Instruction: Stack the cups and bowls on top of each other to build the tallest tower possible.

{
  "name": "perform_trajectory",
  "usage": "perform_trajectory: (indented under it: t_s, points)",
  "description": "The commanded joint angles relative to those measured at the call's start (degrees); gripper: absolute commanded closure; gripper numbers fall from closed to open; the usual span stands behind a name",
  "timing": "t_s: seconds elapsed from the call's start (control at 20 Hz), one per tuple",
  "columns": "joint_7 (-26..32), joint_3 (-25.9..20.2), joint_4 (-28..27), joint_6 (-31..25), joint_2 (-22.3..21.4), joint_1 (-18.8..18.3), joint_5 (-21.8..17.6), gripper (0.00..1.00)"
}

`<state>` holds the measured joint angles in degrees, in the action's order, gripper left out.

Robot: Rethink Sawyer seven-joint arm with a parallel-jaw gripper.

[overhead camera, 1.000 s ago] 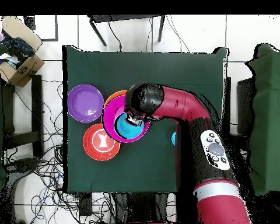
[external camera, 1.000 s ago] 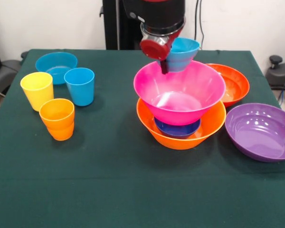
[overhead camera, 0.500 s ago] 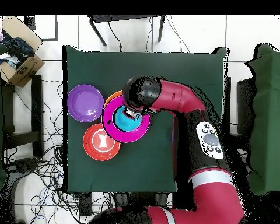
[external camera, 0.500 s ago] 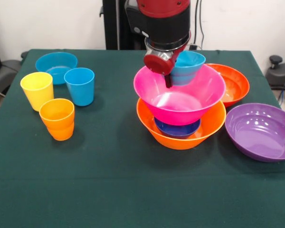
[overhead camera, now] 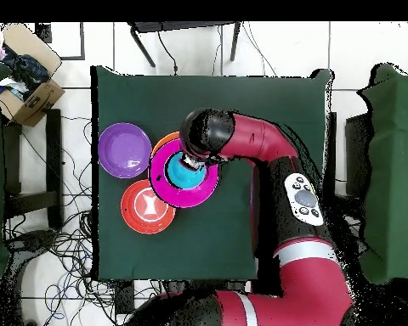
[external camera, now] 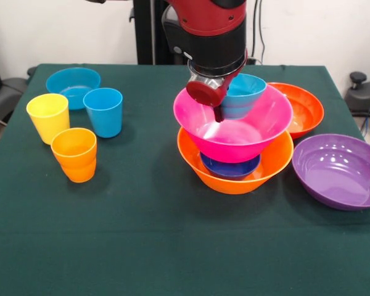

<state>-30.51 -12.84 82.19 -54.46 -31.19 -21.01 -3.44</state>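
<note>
My gripper (external camera: 219, 108) is shut on the rim of the small teal bowl (external camera: 245, 94) and holds it low inside the large pink bowl (external camera: 234, 135). The pink bowl rests on the small dark blue bowl (external camera: 230, 168), which sits in the large orange bowl (external camera: 234, 177), the tower's base. The yellow cup (external camera: 48, 117), light blue cup (external camera: 103, 112) and ridged orange cup (external camera: 74, 154) stand upright together at the left. In the overhead view the teal bowl (overhead camera: 186, 174) lies within the pink bowl (overhead camera: 178, 193) under my wrist; the cups are hidden there.
The wide red-orange bowl (external camera: 303, 108) sits behind the tower on the right and the wide purple bowl (external camera: 339, 171) to its right front. The shallow light blue bowl (external camera: 73, 83) lies behind the cups. Both wide bowls also show in the overhead view, purple (overhead camera: 124, 150) and red-orange (overhead camera: 146, 206).
My gripper has come down with the teal bowl, from above the pink bowl's far rim to inside the pink bowl. The other things have not moved.
</note>
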Motion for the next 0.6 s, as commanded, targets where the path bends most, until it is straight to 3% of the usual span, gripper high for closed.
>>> perform_trajectory:
  t_s: [0.05, 0.6]
  points:
    - [-11.5, -0.4, -1.6, -0.7, 1.3, 1.0, -0.6, 1.0]
    - [-11.6, 0.0, -1.2, 0.6, 1.1, 1.3, -0.6, 1.0]
